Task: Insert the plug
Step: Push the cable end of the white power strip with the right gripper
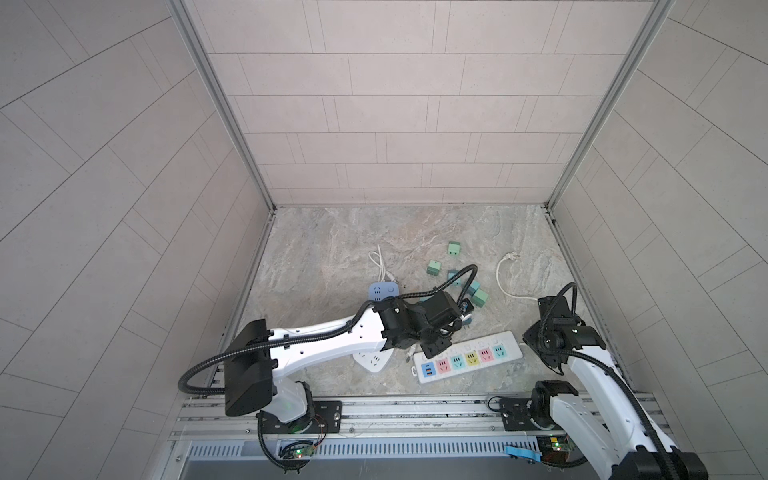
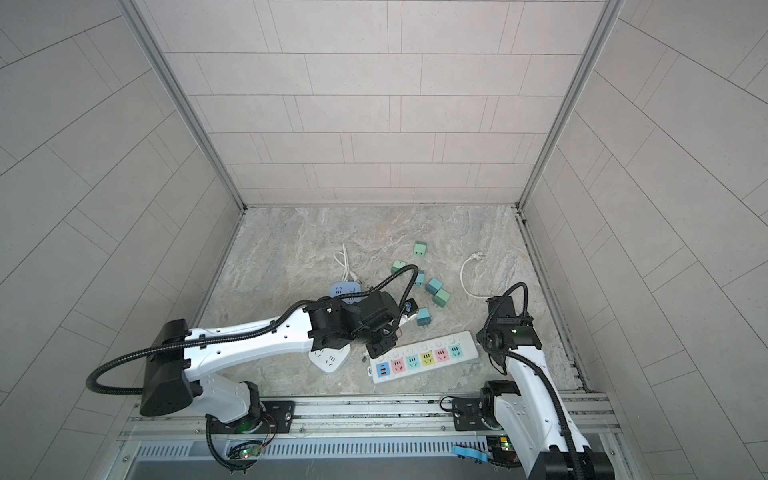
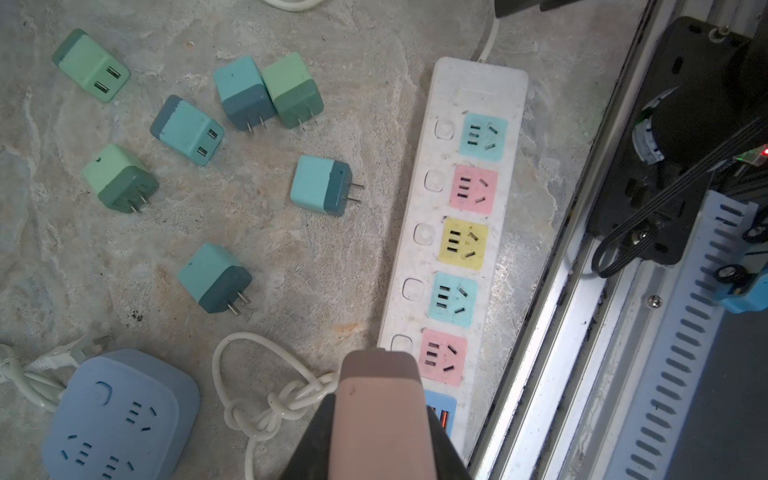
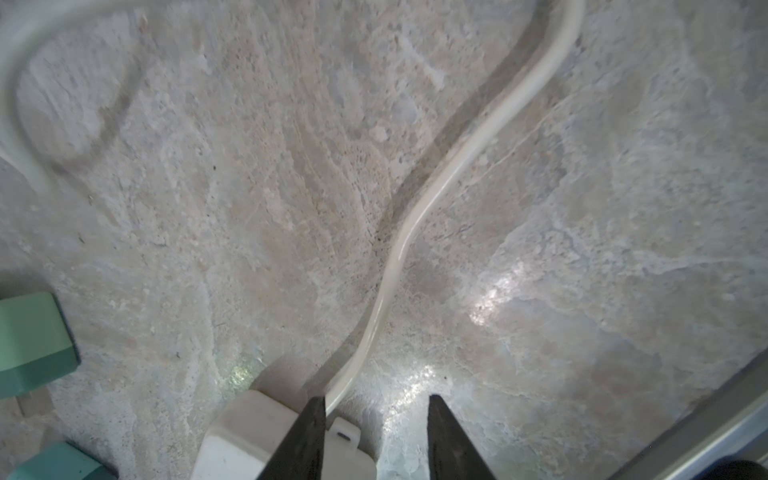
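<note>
The plug [image 3: 376, 395], pinkish with a brown tip, is clamped between the black fingers [image 3: 316, 440] of my left gripper [image 3: 378, 419], which is shut on it. It hangs over the near end of the white power strip [image 3: 478, 79], beside a pink socket [image 3: 442, 357] and the blue USB block [image 3: 440, 413]. Both top views show that gripper [image 1: 432, 347] [image 2: 380, 347] at the strip's [image 1: 513, 353] [image 2: 467, 347] left end. My right gripper [image 4: 376, 411] is open and empty, above the strip's cord end [image 4: 249, 436].
Several green and teal adapter cubes [image 3: 320, 185] lie beside the strip. A blue square socket block [image 3: 120, 415] and a knotted white cord [image 3: 266, 399] are close to the held plug. A white square socket [image 1: 374, 359], a loose white cable [image 1: 505, 278] and the front rail [image 1: 374, 411] are nearby.
</note>
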`<move>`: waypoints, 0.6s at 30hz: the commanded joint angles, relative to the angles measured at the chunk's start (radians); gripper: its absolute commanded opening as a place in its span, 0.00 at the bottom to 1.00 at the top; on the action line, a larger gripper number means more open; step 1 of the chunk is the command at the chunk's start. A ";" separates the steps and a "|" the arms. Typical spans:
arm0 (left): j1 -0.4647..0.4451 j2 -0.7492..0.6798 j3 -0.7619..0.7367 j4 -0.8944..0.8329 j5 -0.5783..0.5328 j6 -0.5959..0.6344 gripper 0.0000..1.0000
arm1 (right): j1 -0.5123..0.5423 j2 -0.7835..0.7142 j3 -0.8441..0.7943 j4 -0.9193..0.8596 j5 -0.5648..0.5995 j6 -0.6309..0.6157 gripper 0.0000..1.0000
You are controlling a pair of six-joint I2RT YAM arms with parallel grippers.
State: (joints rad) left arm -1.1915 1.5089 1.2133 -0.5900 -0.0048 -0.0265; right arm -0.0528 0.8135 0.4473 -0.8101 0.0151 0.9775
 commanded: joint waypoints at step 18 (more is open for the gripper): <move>-0.002 0.050 0.090 -0.039 0.034 0.031 0.00 | 0.312 0.019 -0.126 0.175 -0.045 0.305 0.45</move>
State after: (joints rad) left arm -1.1915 1.5627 1.2770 -0.6178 0.0250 -0.0074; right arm 0.2203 0.8364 0.3515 -0.6521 -0.0338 1.1820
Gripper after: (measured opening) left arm 0.297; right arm 0.452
